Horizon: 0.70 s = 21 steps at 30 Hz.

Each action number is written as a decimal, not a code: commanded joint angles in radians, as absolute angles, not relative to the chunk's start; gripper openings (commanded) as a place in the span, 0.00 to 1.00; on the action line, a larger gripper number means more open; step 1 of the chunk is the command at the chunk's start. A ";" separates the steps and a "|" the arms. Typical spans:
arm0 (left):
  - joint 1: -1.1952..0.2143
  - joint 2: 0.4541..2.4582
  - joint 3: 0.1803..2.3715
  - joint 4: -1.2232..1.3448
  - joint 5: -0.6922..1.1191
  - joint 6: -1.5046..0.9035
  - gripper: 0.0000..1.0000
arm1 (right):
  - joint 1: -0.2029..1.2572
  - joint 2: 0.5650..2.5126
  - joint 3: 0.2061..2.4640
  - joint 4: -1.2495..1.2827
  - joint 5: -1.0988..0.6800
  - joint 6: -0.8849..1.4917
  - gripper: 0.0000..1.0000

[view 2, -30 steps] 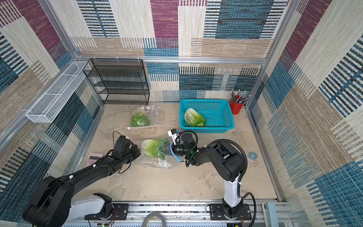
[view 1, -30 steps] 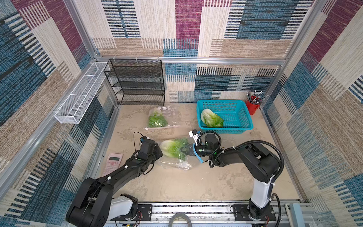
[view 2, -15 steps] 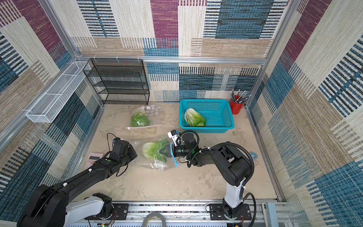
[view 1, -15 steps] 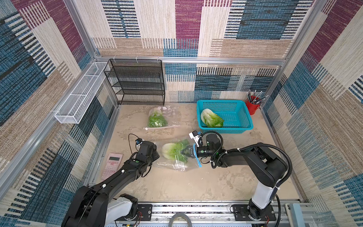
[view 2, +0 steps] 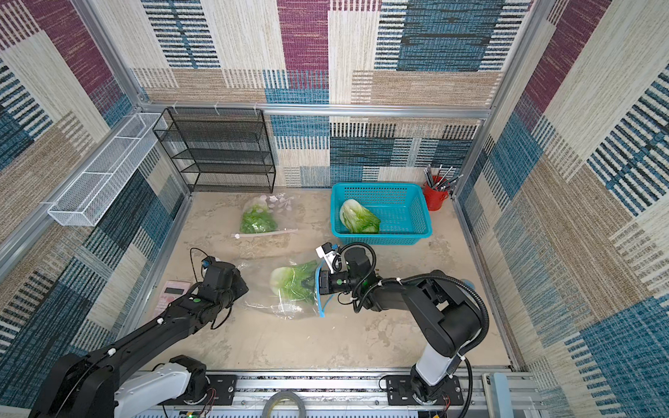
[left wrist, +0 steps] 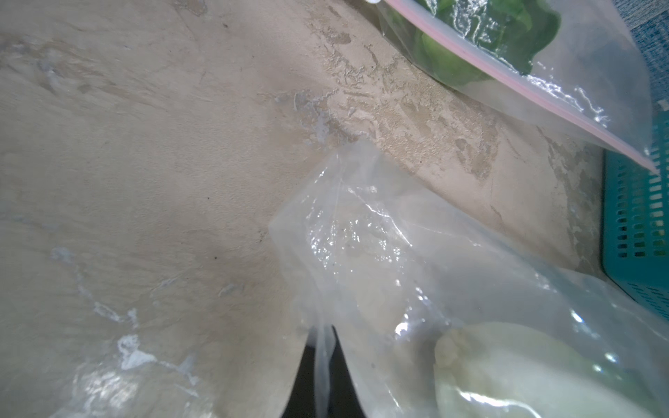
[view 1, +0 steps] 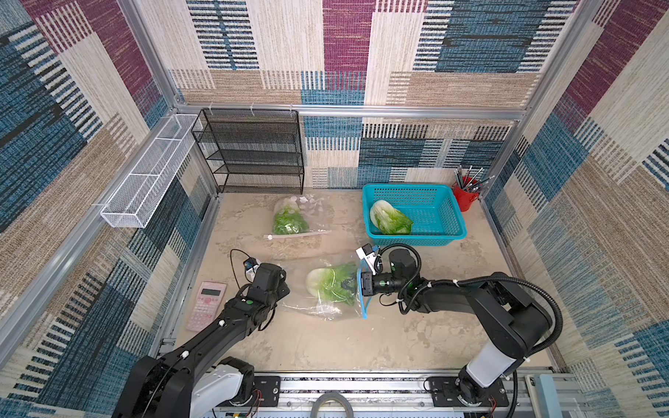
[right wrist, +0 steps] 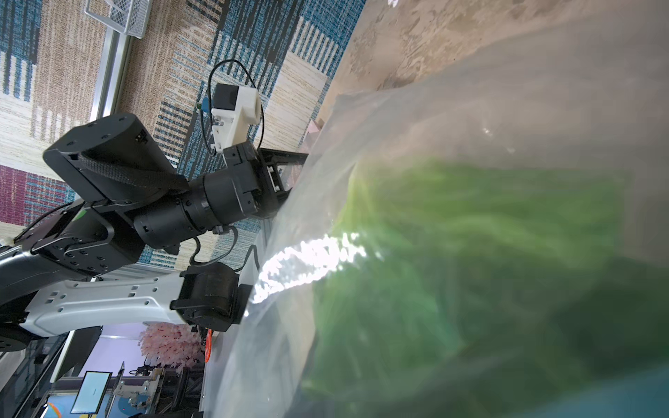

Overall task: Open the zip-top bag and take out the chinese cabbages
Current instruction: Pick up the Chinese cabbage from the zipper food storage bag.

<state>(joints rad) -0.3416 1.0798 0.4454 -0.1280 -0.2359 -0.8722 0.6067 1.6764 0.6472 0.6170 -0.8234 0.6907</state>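
Mid-surface, the near zip-top bag lies on its side with its blue zip mouth toward the right edge. The left tool is clamped on the bag's sealed end. In the left wrist view, clear film is pinched between its fingers. The right tool reaches in through the mouth and is closed on the green leaves of the near chinese cabbage. This cabbage lies inside the bag between the two tools, its white base pointing toward the left tool.

By the left edge lies a pink calculator. Farther back, the far zip-top bag lies flat, its pink zip strip facing the near edge, with the second chinese cabbage inside. Toward the far right corner, the teal basket holds the third chinese cabbage.

In all there are three cabbages, two bags, one basket and one calculator.
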 commanded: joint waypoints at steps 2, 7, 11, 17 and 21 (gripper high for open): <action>-0.341 1.075 0.446 -0.156 -0.272 -0.872 0.00 | 0.582 1.634 0.624 0.594 -0.863 0.656 0.00; -0.342 1.073 0.448 -0.166 -0.290 -0.868 0.00 | 0.555 1.587 0.611 0.524 -0.863 0.619 0.00; -0.341 1.074 0.449 -0.170 -0.301 -0.862 0.00 | 0.535 1.556 0.604 0.477 -0.862 0.592 0.00; -0.341 1.083 0.455 -0.177 -0.316 -0.859 0.00 | 0.510 1.540 0.612 0.438 -0.886 0.572 0.00; -0.341 1.087 0.459 -0.186 -0.330 -0.859 0.00 | 0.500 1.531 0.633 0.381 -0.897 0.526 0.00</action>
